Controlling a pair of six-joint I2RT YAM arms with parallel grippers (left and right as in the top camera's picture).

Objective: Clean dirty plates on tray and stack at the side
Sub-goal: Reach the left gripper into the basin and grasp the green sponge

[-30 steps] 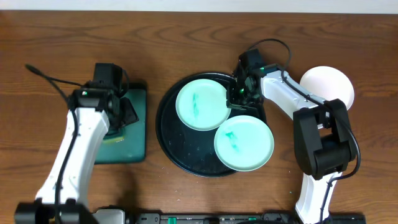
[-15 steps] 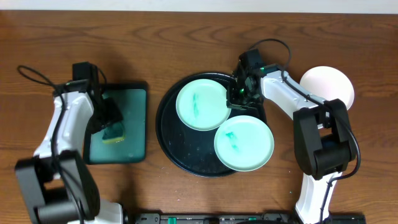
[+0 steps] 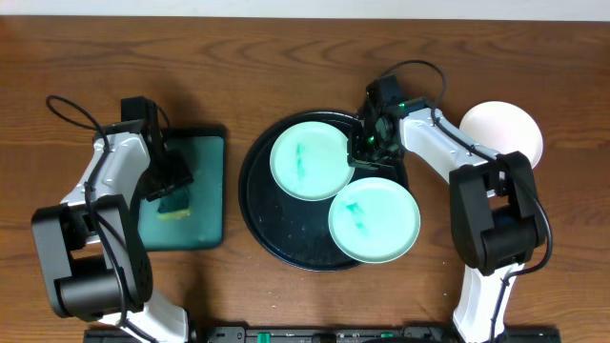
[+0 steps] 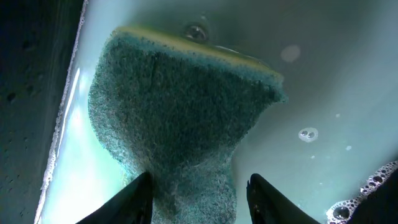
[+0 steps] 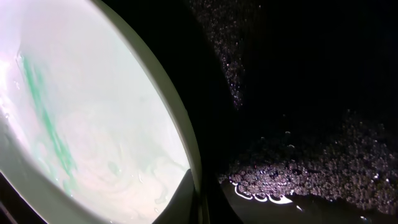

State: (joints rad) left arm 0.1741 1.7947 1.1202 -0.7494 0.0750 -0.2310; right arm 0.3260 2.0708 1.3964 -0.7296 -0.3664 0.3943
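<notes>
Two pale mint green plates with teal smears lie on the round black tray (image 3: 262, 205): one at the back left (image 3: 305, 162) and one at the front right (image 3: 374, 219). A white plate (image 3: 502, 133) sits on the table to the right of the tray. My right gripper (image 3: 363, 145) is shut on the right rim of the back mint plate (image 5: 93, 124), with one finger (image 5: 199, 205) lying on top of the rim. My left gripper (image 3: 170, 186) is in the rectangular green tray and is part open around a teal sponge (image 4: 180, 112), which is between the fingers (image 4: 199, 199).
The rectangular green tray (image 3: 205, 152) holds soapy water with bubbles (image 4: 373, 186). Foam lies on the black tray's floor (image 5: 280, 180) beside the held plate. Bare wooden table surrounds both trays.
My left arm has moved down, and its gripper has settled over the sponge in the green tray. The right arm and the plates have not moved.
</notes>
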